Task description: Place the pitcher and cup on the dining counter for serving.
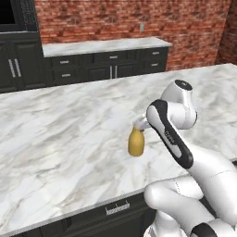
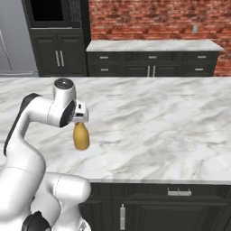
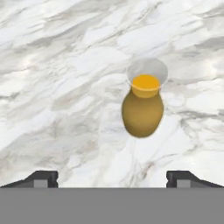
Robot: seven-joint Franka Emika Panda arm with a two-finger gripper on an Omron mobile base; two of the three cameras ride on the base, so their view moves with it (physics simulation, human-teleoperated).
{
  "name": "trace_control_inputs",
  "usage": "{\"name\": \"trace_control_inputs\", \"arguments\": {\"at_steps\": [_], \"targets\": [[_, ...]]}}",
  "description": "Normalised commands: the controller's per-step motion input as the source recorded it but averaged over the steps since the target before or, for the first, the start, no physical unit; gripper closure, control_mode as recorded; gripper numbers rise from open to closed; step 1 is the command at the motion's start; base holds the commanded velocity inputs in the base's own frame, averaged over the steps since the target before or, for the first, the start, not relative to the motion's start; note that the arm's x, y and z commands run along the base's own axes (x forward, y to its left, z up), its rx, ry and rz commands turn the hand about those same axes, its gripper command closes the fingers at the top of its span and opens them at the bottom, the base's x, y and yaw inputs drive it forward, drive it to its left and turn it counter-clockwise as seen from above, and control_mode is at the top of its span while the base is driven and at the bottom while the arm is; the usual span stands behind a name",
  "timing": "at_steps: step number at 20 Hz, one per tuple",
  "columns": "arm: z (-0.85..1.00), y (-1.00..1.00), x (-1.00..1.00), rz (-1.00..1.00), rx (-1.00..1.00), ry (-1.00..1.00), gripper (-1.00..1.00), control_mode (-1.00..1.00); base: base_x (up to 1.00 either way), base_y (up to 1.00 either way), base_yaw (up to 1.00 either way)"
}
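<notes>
The pitcher (image 1: 135,143) stands upright on the marble table (image 1: 60,139), a little right of centre in the left base view and just left of the arm's wrist; in the right base view the same pitcher (image 2: 81,136) sits at centre left, directly below the white hand, near the front edge of the table (image 2: 158,131). In the hand view the pitcher (image 3: 142,109) lies right of centre, its rounded mustard body toward the lower part of the frame and its paler, translucent rim toward the top, with a bright orange opening showing inside that rim. The end effector (image 3: 113,178) is spread wide: its two dark fingertips (image 3: 41,178) rise at the lower left and lower right of the hand view, well apart from each other and clear of the pitcher, with only marble between them. In the upper part of both base views, a narrower marble counter (image 2: 153,45) on dark cabinets runs along a brick wall (image 2: 153,18).
</notes>
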Motion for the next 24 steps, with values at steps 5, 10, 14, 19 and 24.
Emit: {"name": "trace_control_inputs", "arguments": {"at_steps": [5,10,14,19,24], "targets": [[0.21,0.0,-0.98,0.0,-0.03,0.01,-1.0,-1.0,0.0,0.0,0.0],[0.0,0.0,-0.25,0.0,-0.01,-0.04,-1.0,-1.0,0.0,0.0,0.0],[0.0,0.0,0.0,0.0,0.0,0.0,-1.0,1.0,-0.27,0.0,-0.18],[0.0,0.0,0.0,0.0,0.0,0.0,-1.0,1.0,-0.89,0.05,-0.73],[0.0,0.0,0.0,0.0,0.0,0.0,-1.0,1.0,-0.53,0.14,-0.87]]}}
